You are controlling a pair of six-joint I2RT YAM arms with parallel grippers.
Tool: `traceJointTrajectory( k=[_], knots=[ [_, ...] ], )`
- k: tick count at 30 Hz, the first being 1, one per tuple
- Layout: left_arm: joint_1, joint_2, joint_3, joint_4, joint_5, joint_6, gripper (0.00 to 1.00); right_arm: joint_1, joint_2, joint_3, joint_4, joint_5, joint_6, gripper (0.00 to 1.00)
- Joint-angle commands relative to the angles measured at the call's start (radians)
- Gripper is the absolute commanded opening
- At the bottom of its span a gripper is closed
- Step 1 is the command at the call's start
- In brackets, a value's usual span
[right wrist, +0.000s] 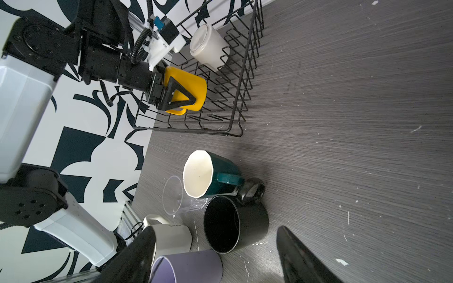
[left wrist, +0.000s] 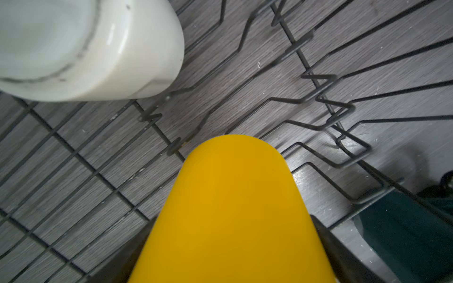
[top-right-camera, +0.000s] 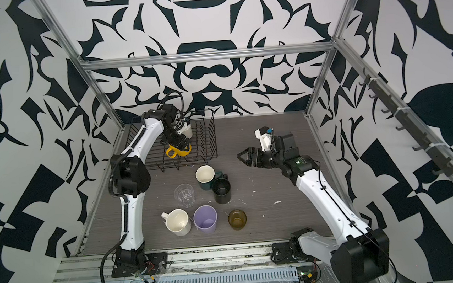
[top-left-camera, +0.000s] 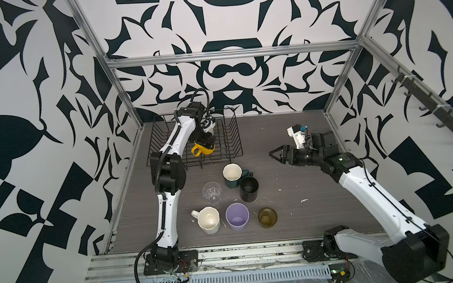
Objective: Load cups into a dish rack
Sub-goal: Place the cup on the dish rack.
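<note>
a grey wood-grain table fills the floor of the cell. on its far left part sits the black wire dish rack, seen in both top views, with its row of upright dividers along the robot's right side.

the left arm reaches over the rack from the near side. the left gripper points down inside the rack walls, jaws clamped on the yellow mug. in the right wrist view one black triangular finger lies across the side of this mug. in the top views its handle points toward the robot's left. the mug hangs over the rack's near half, just beside the dividers; whether it touches the wire floor i cannot tell. toward the rack's far wall a white mug stands mouth down, base up.

the right gripper hovers above bare table, well to the right of the rack, jaws spread wide and holding nothing.

six more cups stand upright on the table in front of the rack. nearest the rack is a dark-green faceted mug with a cream inside. a black mug is just beside it, their handles close together. a clear glass stands to their left. nearer the robot is a row of three: a cream faceted mug, a lilac tumbler and an amber-brown glass.
</note>
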Motion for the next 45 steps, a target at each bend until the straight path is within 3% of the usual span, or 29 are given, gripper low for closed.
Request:
traceJointTrajectory(
  k=[1, 10, 20, 21, 22, 23, 36, 45],
  knots=[
    [-0.002, 0.004, 0.004, -0.051, -0.002, 0.017, 0.51, -0.005, -0.019, 0.002, 0.038, -0.016, 0.005, 0.8],
    [-0.003, 0.03, 0.001, -0.051, -0.016, 0.015, 0.71, -0.004, -0.02, 0.0, 0.036, -0.014, 0.005, 0.8],
    [-0.003, 0.03, -0.02, -0.03, -0.04, 0.019, 0.77, -0.005, -0.023, -0.006, 0.036, -0.011, 0.004, 0.8],
    [-0.002, 0.03, -0.019, -0.028, -0.042, 0.019, 0.79, -0.005, -0.024, -0.007, 0.036, -0.01, 0.004, 0.8],
    [-0.002, 0.03, -0.021, -0.027, -0.043, 0.017, 0.98, -0.005, -0.024, -0.008, 0.036, -0.01, 0.004, 0.8],
    [-0.003, 0.03, -0.02, -0.028, -0.043, 0.018, 0.99, -0.005, -0.023, -0.008, 0.036, -0.01, 0.004, 0.8],
    [-0.002, -0.017, -0.023, -0.008, -0.018, 0.007, 0.99, -0.005, -0.016, -0.005, 0.032, -0.002, -0.004, 0.8],
    [-0.003, -0.262, -0.132, 0.209, 0.017, -0.047, 0.99, -0.005, 0.0, 0.027, -0.028, 0.055, -0.049, 0.79]
  ],
)
